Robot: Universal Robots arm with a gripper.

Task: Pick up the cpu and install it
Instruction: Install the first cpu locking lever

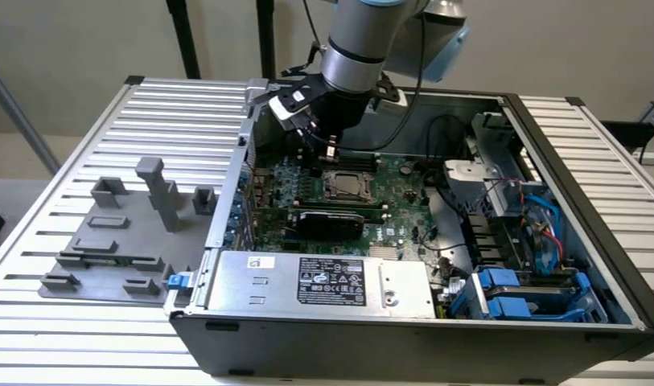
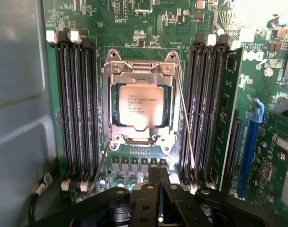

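Observation:
The cpu [image 2: 140, 105] lies flat inside the metal socket frame [image 2: 139, 74] on the green motherboard, silvery top up with small print on it. In the exterior view the cpu [image 1: 343, 185] sits in the middle of the open computer case. My gripper [image 1: 330, 149] hangs just above the board at the socket's far edge, apart from the chip. In the wrist view its two black fingers [image 2: 153, 176] are pressed together, so the gripper [image 2: 159, 174] is shut with nothing between them. A thin wire lever [image 2: 184, 120] runs along one side of the socket.
Black memory slots [image 2: 75, 104] flank the socket on both sides. A silver box with a black label [image 1: 327, 281] fills the case's near side. Cables and blue drive bays [image 1: 525, 293] crowd the exterior view's right. A grey fixture plate [image 1: 117, 241] lies outside the case on the left.

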